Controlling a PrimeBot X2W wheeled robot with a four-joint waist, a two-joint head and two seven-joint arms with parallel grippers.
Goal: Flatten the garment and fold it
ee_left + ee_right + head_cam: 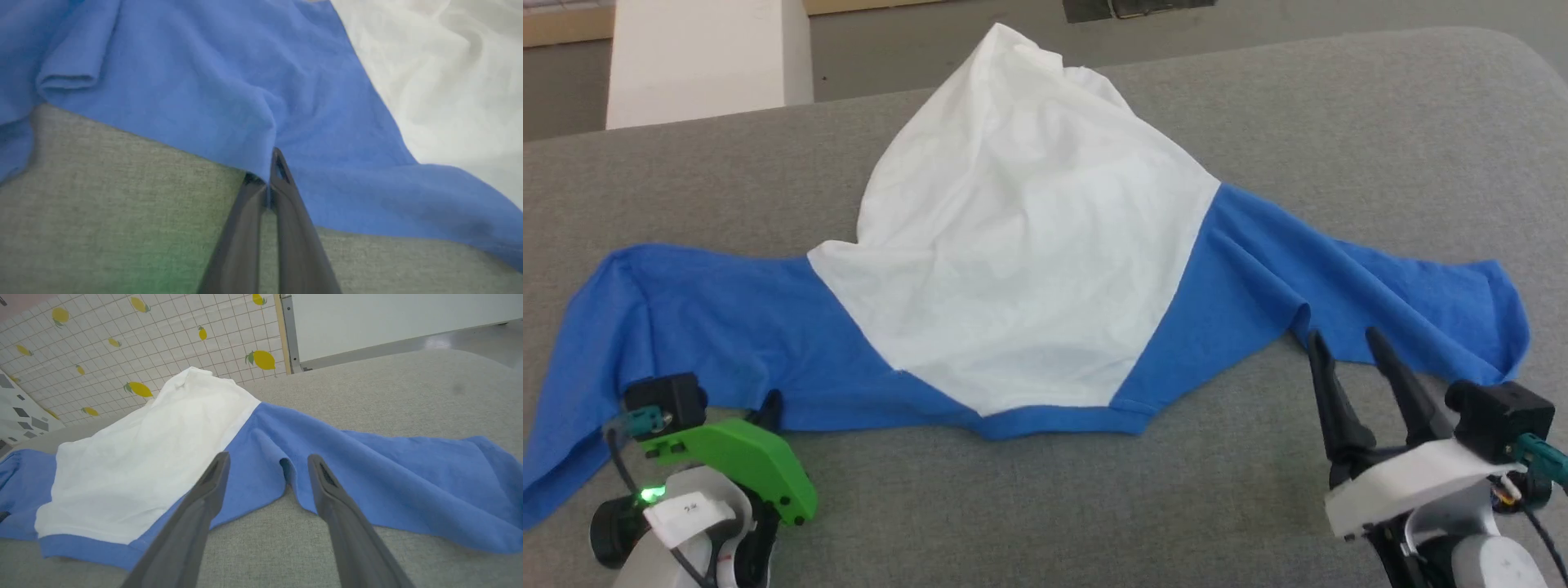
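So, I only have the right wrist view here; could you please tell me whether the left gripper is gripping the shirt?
Observer: Yes. In the left wrist view the left gripper is shut on the near blue edge of the garment.
Operator: Thank you. Where along that edge is it?
Observer: In the head view it grips the blue cloth just to the left of the white body, on the inner side of the left sleeve.
Operator: And how does that sleeve lie?
Observer: Its end trails back toward the robot, past the left gripper on its outer side.
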